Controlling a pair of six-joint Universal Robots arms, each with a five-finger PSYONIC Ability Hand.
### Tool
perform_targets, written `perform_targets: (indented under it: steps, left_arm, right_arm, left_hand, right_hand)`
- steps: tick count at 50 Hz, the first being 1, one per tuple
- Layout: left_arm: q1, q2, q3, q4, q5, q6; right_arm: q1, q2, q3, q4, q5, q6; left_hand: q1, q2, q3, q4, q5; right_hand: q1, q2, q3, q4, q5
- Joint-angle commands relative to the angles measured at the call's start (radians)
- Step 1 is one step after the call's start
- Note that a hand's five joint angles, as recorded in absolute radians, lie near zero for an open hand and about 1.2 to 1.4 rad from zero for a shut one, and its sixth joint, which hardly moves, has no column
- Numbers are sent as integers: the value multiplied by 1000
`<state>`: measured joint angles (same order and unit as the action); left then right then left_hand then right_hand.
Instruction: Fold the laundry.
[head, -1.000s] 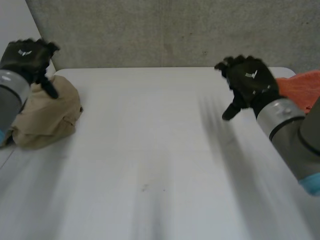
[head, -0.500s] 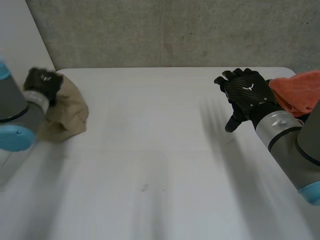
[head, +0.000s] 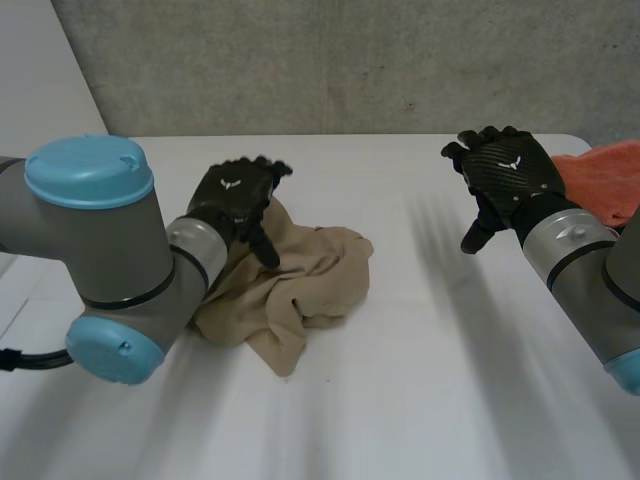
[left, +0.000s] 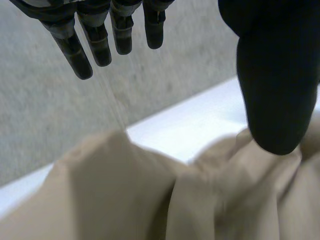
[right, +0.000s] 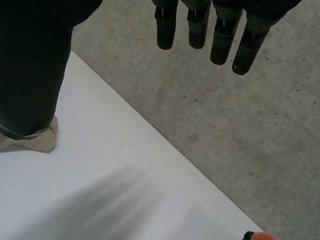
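Observation:
A crumpled tan garment (head: 300, 280) lies left of the table's middle. My left hand (head: 238, 192) hovers over its rear left part, open, with its fingers (left: 95, 45) straight above the cloth. The thumb (left: 275, 75) points down at a fold of the garment (left: 125, 190), touching it or nearly so. My right hand (head: 508, 170) is open above the table's far right, its fingers (right: 200, 25) straight and holding nothing. A corner of the tan garment (right: 30, 140) shows beside that hand's thumb.
An orange cloth (head: 605, 175) lies at the far right edge of the white table (head: 400, 380), just behind my right hand; a bit of the orange cloth (right: 260, 236) shows in the right wrist view. A grey concrete wall (head: 350, 60) backs the table. My left arm's elbow (head: 100, 260) stands over the table's left side.
My left arm has swung in from the far left edge and brought the tan garment toward the middle, where it now lies looser. The right hand shifted slightly to the right.

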<state>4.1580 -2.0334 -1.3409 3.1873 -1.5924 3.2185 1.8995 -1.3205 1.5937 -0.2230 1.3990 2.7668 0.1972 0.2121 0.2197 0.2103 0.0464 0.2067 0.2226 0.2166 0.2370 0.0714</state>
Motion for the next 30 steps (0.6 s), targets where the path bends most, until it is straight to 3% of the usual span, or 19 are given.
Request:
perform_targets:
  steps: [1,8,16,23,30]
  left_arm:
    - [5,105,-93,-142,-40,12]
    - [-4,260,-233,-150,-112,12]
    - [-61,289,-299,-152,-120,-25]
    - [-107,144,-264,-150,-126,-123]
    - [-116,23,-161,-147,-170,-140]
  right_arm:
    - [0,17,-29,51,-55,-1]
    - [-5,154,-144,215,-156,2]
    - [4,326,-265,271,-183,14]
    - [41,493,-408,271,-186,115]
    - [76,596,-498,252,-218,134]
  left_hand:
    - [5,-10,-18,-9,-19]
    - [51,36,29,38,28]
    - [239,224,217,226,215]
    - [272,257,249,259,248]
    - [251,236,229,238,227]
  right_hand:
    - [-32,-48,-42,-62,-71]
    - [-32,-48,-42,-62,-71]
    - [37,21,27,7,-2]
    - [40,24,30,9,0]
    - [43,27,33,12,3]
